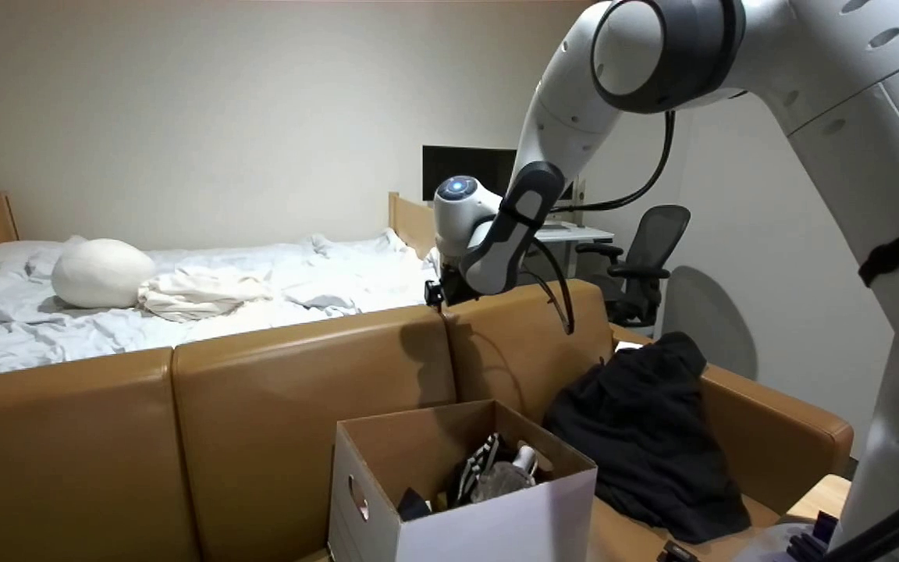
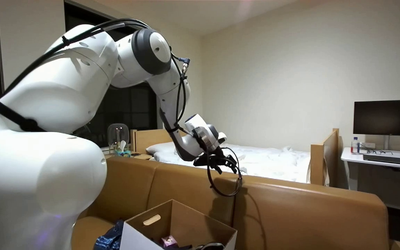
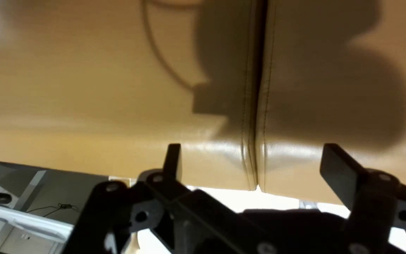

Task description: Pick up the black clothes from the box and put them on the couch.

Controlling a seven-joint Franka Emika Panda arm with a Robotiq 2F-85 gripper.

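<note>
White box [image 1: 496, 519] holds, apparently, black striped clothes [image 1: 477, 468].

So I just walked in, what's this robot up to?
The robot arm seems tasked with moving black clothes from the white box to the tan couch. Some lie heaped by the armrest. The tool is open and empty near the backrest, and the box holds assorted things, including something striped black and white.
</note>
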